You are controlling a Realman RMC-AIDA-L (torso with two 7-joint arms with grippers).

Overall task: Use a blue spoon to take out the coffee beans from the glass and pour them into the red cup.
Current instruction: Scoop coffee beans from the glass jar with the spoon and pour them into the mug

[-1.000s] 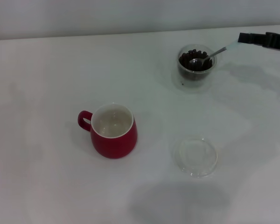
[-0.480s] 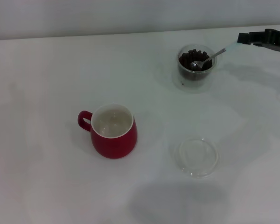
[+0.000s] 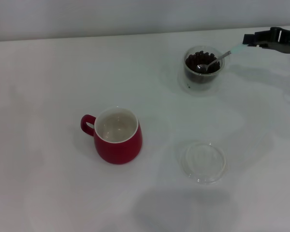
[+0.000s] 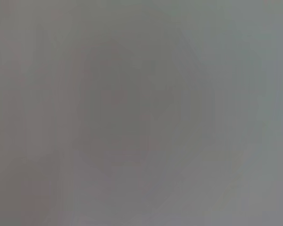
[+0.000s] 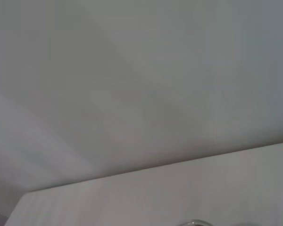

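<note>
Right arm: reaching in low from the far right edge of the head view.
Right gripper [image 3: 250, 40]: pinching the spoon [image 3: 217, 59] by its handle end.
Left arm: showing nowhere.

White table [image 3: 63, 72] fills nearly the whole head view; a plain pale grey wall [image 3: 135, 17] rises directly behind its far edge. Soft, even light casts faint shadows on the tabletop.
</note>
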